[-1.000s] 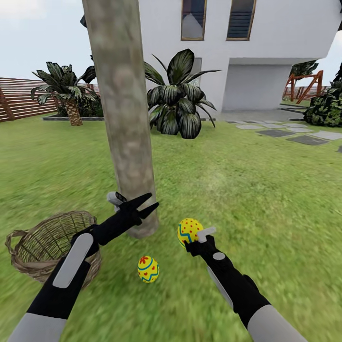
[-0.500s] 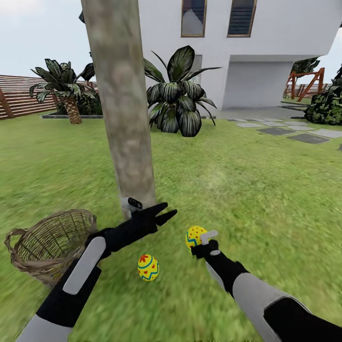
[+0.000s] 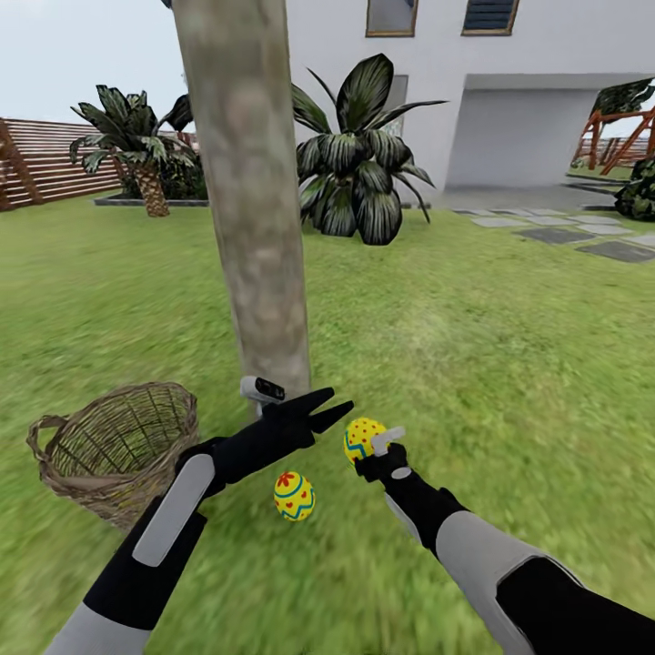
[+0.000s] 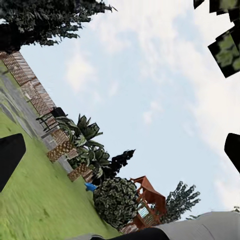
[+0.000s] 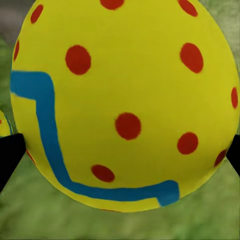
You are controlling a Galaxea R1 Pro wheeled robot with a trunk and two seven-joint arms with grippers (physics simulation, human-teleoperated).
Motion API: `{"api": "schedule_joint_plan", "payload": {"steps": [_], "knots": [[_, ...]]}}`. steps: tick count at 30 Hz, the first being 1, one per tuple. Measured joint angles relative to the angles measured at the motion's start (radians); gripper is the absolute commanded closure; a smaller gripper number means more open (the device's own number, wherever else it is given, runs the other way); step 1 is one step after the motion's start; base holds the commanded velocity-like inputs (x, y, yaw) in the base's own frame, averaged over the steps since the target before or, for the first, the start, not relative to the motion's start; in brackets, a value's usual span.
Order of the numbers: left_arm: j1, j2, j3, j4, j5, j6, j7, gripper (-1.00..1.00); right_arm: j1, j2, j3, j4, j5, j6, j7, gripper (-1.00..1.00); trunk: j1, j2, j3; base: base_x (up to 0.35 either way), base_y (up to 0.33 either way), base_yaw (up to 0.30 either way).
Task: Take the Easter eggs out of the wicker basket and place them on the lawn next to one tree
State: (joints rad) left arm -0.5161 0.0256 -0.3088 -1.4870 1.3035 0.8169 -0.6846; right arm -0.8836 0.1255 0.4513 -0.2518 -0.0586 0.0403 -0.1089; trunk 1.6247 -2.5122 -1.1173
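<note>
The tree's thick mottled trunk rises from the lawn just ahead of me. One yellow egg with a red flower mark and blue zigzag lies on the grass near the trunk's foot. My right gripper is shut on a red-dotted egg, held low beside the trunk. My left gripper is open and empty, between the trunk and the dotted egg. The wicker basket stands on the grass to the left; its visible inside shows no egg. The third egg is out of view.
A broad-leafed plant and the white house stand behind the tree. A short palm and brown slatted fence are at the far left. Grey stepping stones lie at the right. Open grass spreads right of the trunk.
The head view has shifted slightly. My left gripper has swung to the right across the trunk's foot. My right arm has moved only slightly, still holding the dotted egg low by the trunk.
</note>
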Motion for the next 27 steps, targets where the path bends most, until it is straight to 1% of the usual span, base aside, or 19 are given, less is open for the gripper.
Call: {"api": "schedule_joint_plan", "payload": {"steps": [2, 5, 9, 19, 22, 24, 25, 27], "knots": [[0.000, 0.000, 0.000, 0.000, 0.000, 0.000, 0.000, -1.00, 0.003, 0.001, 0.002, 0.000, 0.001, -0.001, -0.004, 1.00, 0.001, 0.000, -0.006, 0.000, 0.000, 0.179], [0.000, 0.000, 0.000, 0.000, 0.000, 0.000, 0.000, -1.00, 0.002, 0.000, 0.002, -0.002, 0.002, -0.003, -0.003, 1.00, 0.002, -0.001, -0.018, 0.000, 0.000, 0.039], [0.000, 0.000, 0.000, 0.000, 0.000, 0.001, 0.000, -1.00, 0.005, 0.001, 0.003, -0.003, 0.002, -0.004, -0.005, 1.00, 0.004, -0.002, -0.033, 0.000, 0.000, 0.189], [0.000, 0.000, 0.000, 0.000, 0.000, 0.002, 0.000, -1.00, 0.008, 0.004, 0.003, -0.003, 0.003, 0.000, -0.003, 1.00, 0.009, -0.004, -0.072, 0.000, 0.000, 0.009], [0.000, 0.000, 0.000, 0.000, 0.000, 0.002, 0.000, -1.00, 0.007, 0.009, 0.004, -0.002, 0.002, 0.007, -0.008, 1.00, 0.010, -0.005, -0.083, 0.000, 0.000, 0.000], [0.000, -0.001, -0.001, 0.000, 0.000, 0.002, 0.000, -1.00, 0.002, 0.017, 0.002, -0.001, -0.001, 0.044, -0.015, 1.00, 0.011, -0.006, -0.091, 0.000, 0.000, 0.000], [0.000, -0.001, -0.001, 0.000, 0.000, 0.002, 0.000, -1.00, -0.001, 0.023, 0.002, -0.002, -0.002, 0.087, -0.025, 1.00, 0.011, -0.006, -0.095, 0.000, 0.000, 0.000], [0.000, -0.002, -0.002, 0.000, 0.000, 0.002, 0.000, -1.00, -0.012, 0.039, 0.001, 0.000, -0.005, 0.125, -0.048, 1.00, 0.012, -0.006, -0.103, 0.000, 0.000, 0.000]]}}
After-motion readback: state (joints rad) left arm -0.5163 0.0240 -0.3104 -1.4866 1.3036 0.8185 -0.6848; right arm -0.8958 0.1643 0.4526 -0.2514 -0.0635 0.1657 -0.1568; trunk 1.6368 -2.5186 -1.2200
